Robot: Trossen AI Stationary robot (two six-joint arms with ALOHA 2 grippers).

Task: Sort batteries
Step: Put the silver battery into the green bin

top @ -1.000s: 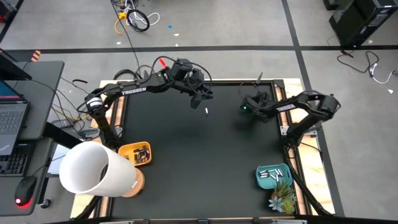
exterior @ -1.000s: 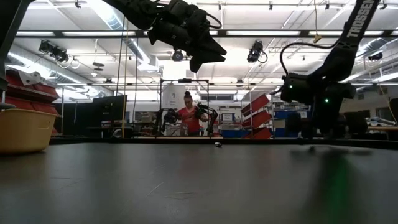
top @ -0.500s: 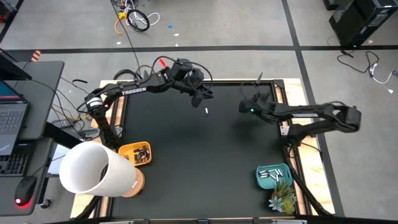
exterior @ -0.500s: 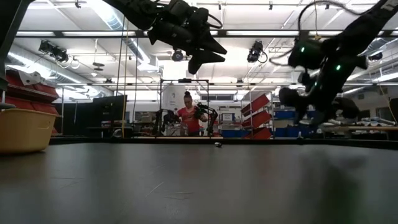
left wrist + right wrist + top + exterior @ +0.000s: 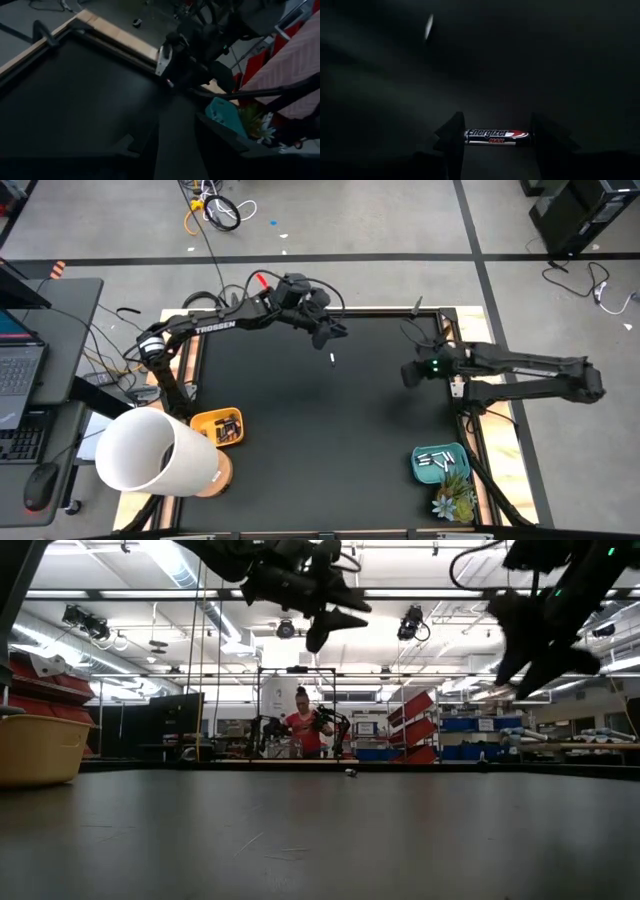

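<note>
Teal tray [image 5: 441, 461]: near right corner of the table, a few pale batteries lying in it; judged the bin for one kind
Orange tray [image 5: 217, 426]: near left side, dark batteries in it; judged the bin for the other kind, so the two sorts stay well apart
Right gripper [image 5: 410, 374]: raised over the right part of the black mat [image 5: 330, 440], clamped on a battery that spans the gap between its two fingers [image 5: 452, 137]
Held battery [image 5: 496, 135]: an Energizer Max cell, dark with a red end, gripped end to end rather than around its waist (so its label shows whole)
Long axis of held battery: straight across from one finger to the other, and level in the right wrist view; the red end toward the farther-right finger in that view
Loose battery [image 5: 332, 359]: a pale slim cell lying flat on the mat toward the far side, well apart from both trays; its long axis runs roughly near to far, slightly slanted; which end leads I cannot tell
Left gripper [image 5: 335, 332]: hangs above the mat just beyond the loose battery, fingers apart and holding nothing (judged poised over that cell)
</note>
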